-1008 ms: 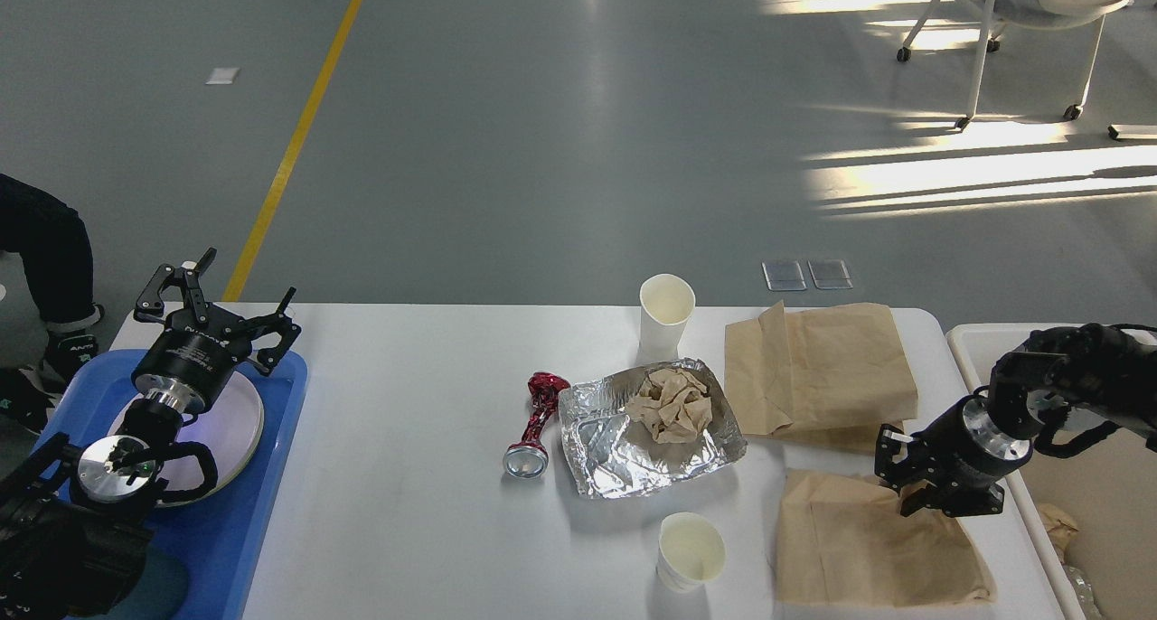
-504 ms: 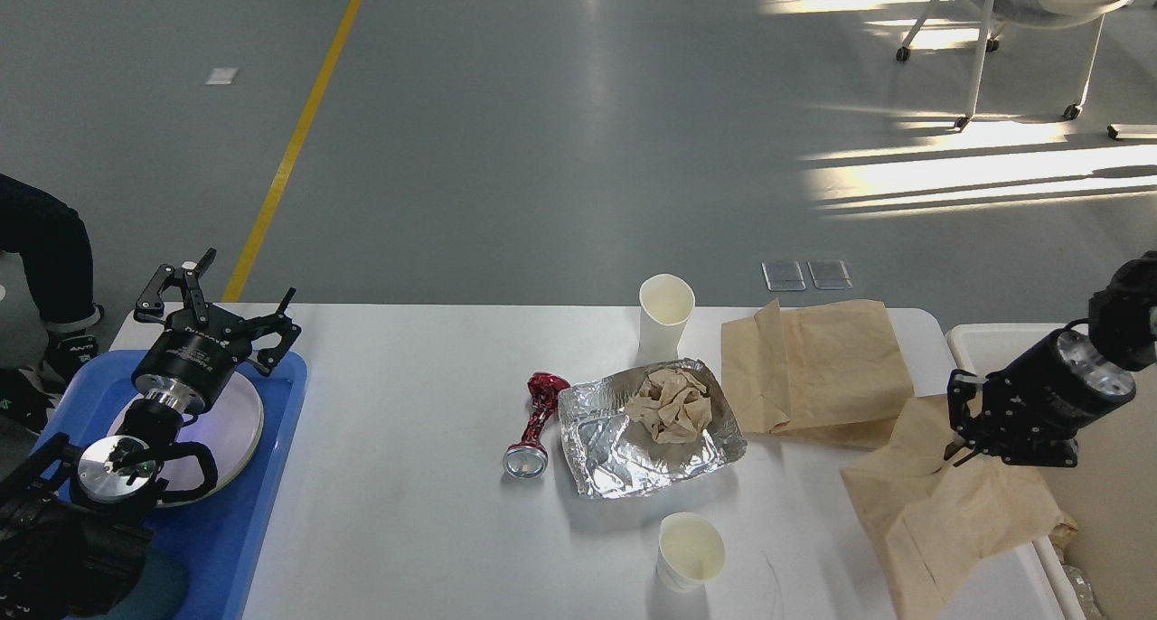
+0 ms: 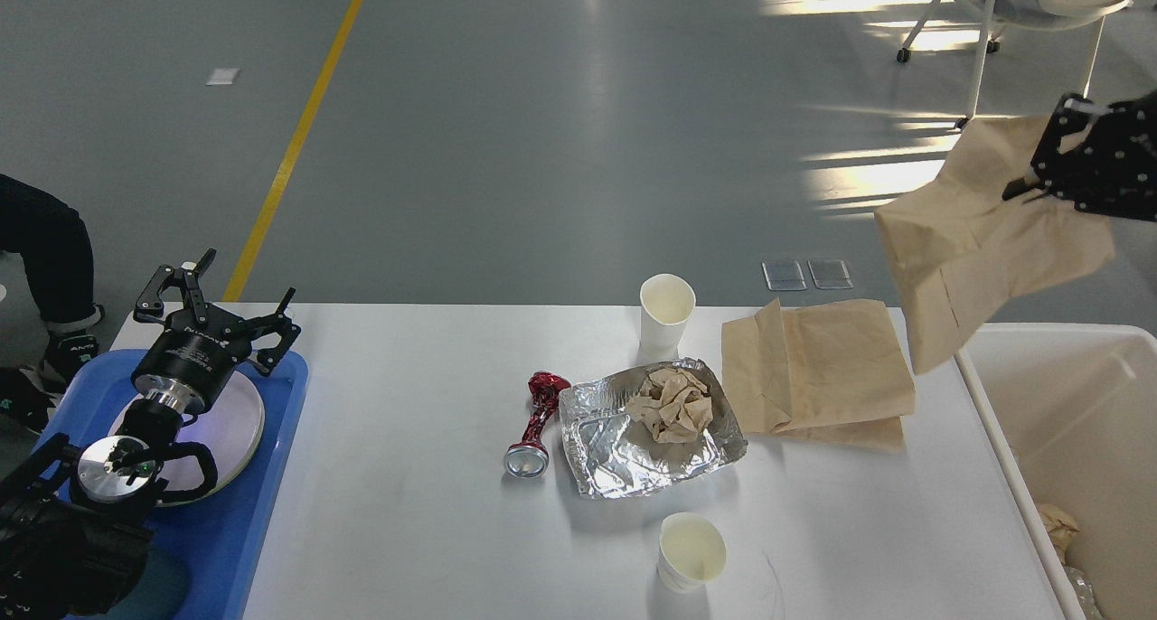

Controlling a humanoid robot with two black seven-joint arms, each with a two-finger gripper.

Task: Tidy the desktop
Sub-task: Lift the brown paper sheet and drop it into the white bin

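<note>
Paper bag held aloft above a cluttered white counter [image 3: 407,475].

From left: the left claw [image 3: 217,308], fingers spread and empty, hovers over a plate [image 3: 237,421] on a blue tray [image 3: 249,511]; mid-counter lie a crushed red can [image 3: 535,424], a foil tray [image 3: 646,430] of crumpled paper and two paper cups [image 3: 666,311]; at far right the right claw [image 3: 1048,164] grips a brown bag [image 3: 976,240] above a white bin [image 3: 1058,394].

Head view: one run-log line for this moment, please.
right claw: shut on paper bag, raised above bin | left claw: open over tray
</note>
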